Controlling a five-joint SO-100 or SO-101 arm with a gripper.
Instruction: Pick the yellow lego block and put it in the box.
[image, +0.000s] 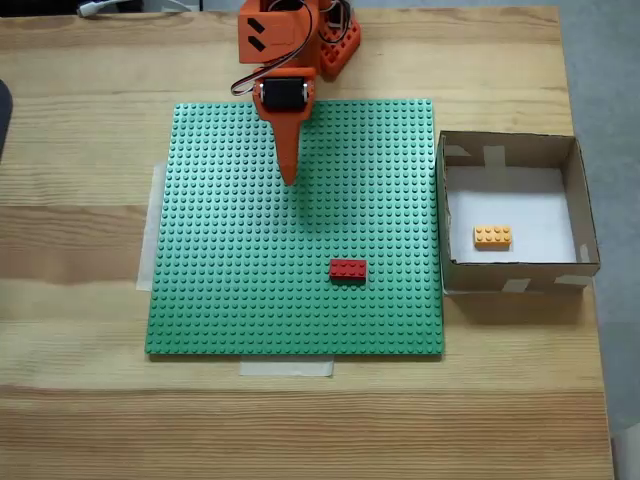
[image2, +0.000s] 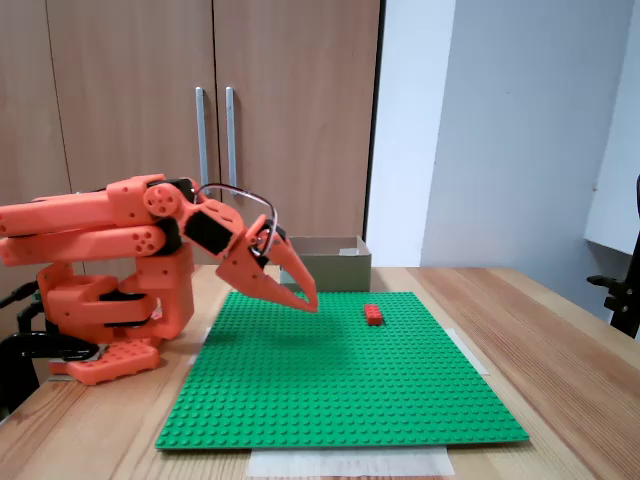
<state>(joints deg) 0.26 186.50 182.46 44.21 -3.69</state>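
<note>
Two fixed views show a pale wooden desk (image: 80, 400) with long grain lines. Most of its middle is covered by the green baseplate (image: 230, 290), a flat square sheet of plastic with dense rows of small round studs. Strips of pale tape (image: 286, 368) show at its lower and left edges in the view from above.

At the top centre of that view stands the orange arm (image: 290, 40), made of matt printed plastic with a black motor block and thin looped cables. In the side view it is folded low at the left of the frame, before brown cabinet doors (image2: 210, 100) with two metal handles.

At the right of the top view, touching the baseplate edge, sits the box (image: 587, 200), square and shallow, of brown cardboard with pale tape patches and a white floor.

The tool (image: 289, 178) is a long pointed wedge; it hangs above the studs with its fingers together and holds nothing.

A red brick (image: 348, 269) lies on the baseplate, lower centre, well apart from the tool.

Inside the box, on the white floor, lies the yellow lego block (image: 492, 236), with two rows of studs.
</note>
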